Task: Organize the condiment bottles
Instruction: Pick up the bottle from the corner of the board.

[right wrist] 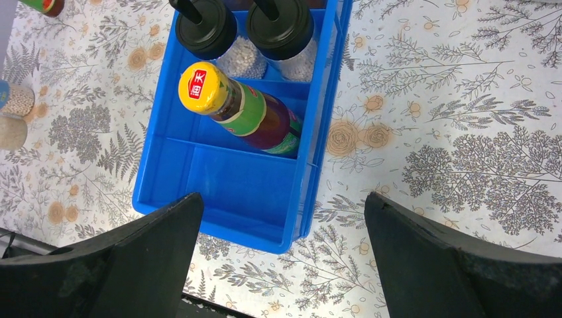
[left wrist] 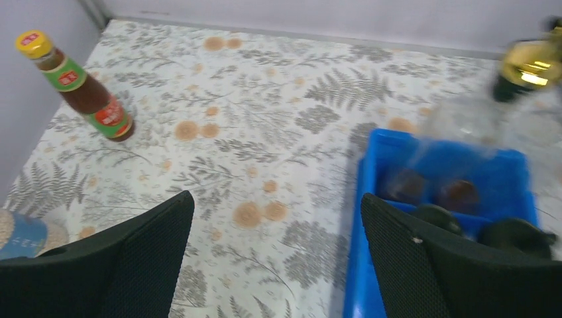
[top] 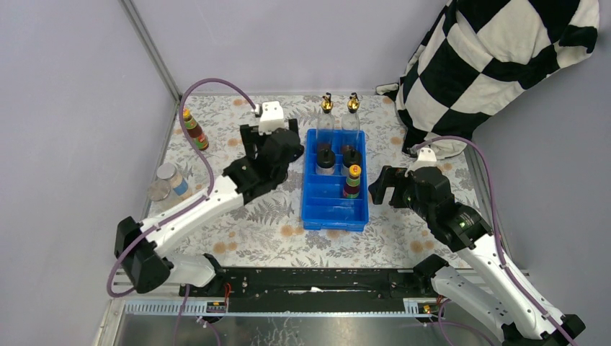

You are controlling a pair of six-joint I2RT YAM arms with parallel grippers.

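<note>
Both jaws stand wide, empty; my left could knock over the slim sauce bottle (left wrist: 86,93) near the tabletop's (left wrist: 265,132) left edge.

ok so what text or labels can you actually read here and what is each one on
"海天", seemingly: white characters on a red patch on the yellow cap of the sauce bottle in the blue tray.
That bottle's body label: too angled to read.
Second sauce bottle, outside the tray: print too blurred.
Blue label on a jar: too small.

Yellow cap (right wrist: 203,87) of sauce bottle (right wrist: 264,126) — red label reads "天".
</note>
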